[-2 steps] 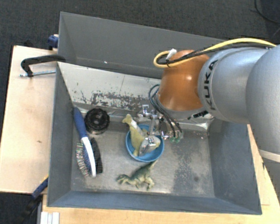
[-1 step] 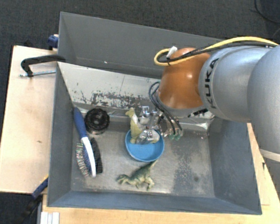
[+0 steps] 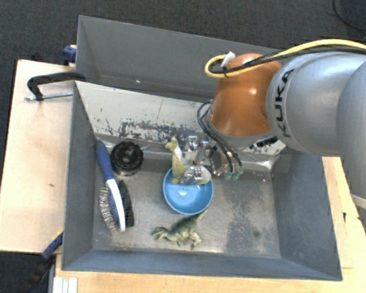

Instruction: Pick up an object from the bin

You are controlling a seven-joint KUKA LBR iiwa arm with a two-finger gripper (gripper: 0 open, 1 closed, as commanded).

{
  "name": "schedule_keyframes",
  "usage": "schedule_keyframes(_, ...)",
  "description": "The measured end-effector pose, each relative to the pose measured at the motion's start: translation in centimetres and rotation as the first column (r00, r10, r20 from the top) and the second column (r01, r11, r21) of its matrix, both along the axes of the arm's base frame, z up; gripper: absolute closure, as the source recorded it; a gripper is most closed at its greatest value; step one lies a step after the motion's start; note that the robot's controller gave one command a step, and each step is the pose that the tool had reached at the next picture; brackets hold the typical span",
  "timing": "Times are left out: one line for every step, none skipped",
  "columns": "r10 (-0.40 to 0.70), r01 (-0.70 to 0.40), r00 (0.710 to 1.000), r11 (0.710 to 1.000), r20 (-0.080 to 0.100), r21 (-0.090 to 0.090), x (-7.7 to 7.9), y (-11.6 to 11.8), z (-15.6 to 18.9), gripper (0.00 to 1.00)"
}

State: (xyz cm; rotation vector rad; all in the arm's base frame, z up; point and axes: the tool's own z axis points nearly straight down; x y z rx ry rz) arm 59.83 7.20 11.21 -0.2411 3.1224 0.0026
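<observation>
Hanging at the far rim of a round blue plastic bowl point(image 3: 186, 201), the claw point(image 3: 198, 170) has lifted nothing, and whether it is open or closed cannot be told; the pick seems yet to be made. A pale yellowish toy figure point(image 3: 178, 156) stands just beside it toward the view's left. The scuffed floor of the grey metal bin point(image 3: 247, 215) on its other side lies bare, leaving room.

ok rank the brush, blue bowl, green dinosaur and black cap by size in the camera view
1. brush, longest
2. blue bowl, wider but shorter
3. green dinosaur
4. black cap, smallest
</observation>
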Motion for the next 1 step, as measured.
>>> schedule_keyframes(-0.012,0.012,1.000,1.000,0.002,0.001,-0.88,1.59,6.35,1.00)
